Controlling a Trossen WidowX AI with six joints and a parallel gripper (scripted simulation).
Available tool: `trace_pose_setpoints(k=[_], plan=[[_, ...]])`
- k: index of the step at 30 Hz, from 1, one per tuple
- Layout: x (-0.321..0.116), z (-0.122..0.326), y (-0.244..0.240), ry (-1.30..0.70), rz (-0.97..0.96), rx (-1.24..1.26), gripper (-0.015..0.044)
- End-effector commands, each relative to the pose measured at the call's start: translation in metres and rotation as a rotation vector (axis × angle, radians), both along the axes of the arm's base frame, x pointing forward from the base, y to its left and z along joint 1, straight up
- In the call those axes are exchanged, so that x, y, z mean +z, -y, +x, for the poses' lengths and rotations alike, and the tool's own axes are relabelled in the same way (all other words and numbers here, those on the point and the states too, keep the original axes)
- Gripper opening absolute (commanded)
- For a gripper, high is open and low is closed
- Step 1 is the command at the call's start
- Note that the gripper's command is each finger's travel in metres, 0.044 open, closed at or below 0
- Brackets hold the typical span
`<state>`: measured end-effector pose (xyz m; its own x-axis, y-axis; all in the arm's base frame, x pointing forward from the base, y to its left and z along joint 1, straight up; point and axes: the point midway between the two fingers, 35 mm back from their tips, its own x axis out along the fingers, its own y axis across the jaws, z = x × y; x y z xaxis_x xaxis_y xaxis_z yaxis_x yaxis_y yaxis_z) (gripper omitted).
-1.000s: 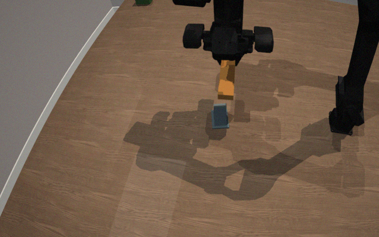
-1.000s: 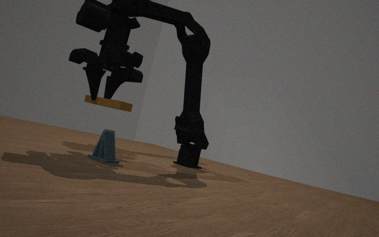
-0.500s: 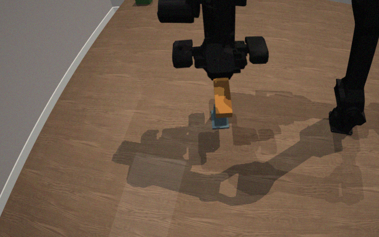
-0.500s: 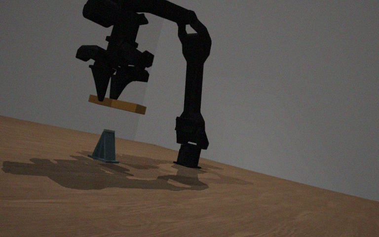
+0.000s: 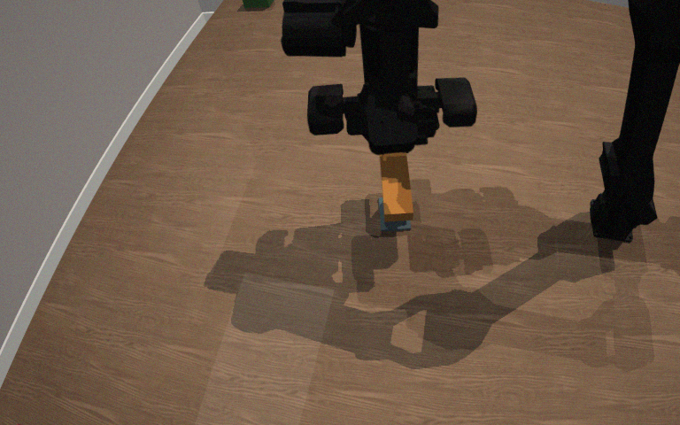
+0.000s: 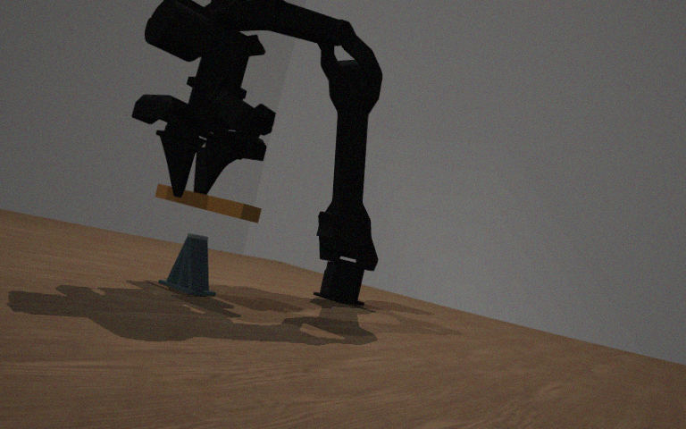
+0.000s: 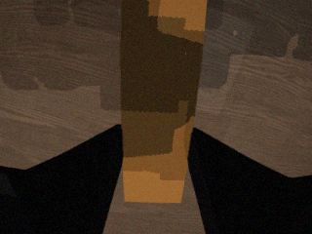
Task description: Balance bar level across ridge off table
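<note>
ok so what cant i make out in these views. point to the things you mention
- Top view: the gripper's fingertips, hidden by its own body above the orange bar [image 5: 397, 197] [image 6: 217, 204] [image 7: 158, 83].
- Top view: most of the blue ridge [image 5: 403, 226] [image 6: 196, 263], covered by the bar.
- Wrist view: the bar's far end, cut off by the top edge.
- Top view: the green object [image 5: 258, 3], cut off by the top edge.

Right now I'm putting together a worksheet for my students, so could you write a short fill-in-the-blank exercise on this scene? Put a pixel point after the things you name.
1. The bar [image 5: 397, 192] [image 6: 222, 205] [image 7: 158, 88] is coloured ____.
2. The hand [image 6: 189, 194] [image 7: 156, 135] is shut on the ____.
3. In the exterior view, a gap separates the bar from the ____ ridge [image 5: 405, 226] [image 6: 196, 263] below it.
4. The ridge stands on the wood-grained ____.

Missing words: orange; bar; blue; table.
</note>
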<state>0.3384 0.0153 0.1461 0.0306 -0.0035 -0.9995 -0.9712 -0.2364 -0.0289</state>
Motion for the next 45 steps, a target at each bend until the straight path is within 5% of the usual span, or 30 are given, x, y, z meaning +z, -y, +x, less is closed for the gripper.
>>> trace_pose_setpoints(k=[1, 45], plan=[[-0.008, 0.0, -0.001, 0.0, 0.005, 0.004, 0.0], [-0.026, 0.0, 0.0, 0.0, 0.005, 0.004, 0.0]])
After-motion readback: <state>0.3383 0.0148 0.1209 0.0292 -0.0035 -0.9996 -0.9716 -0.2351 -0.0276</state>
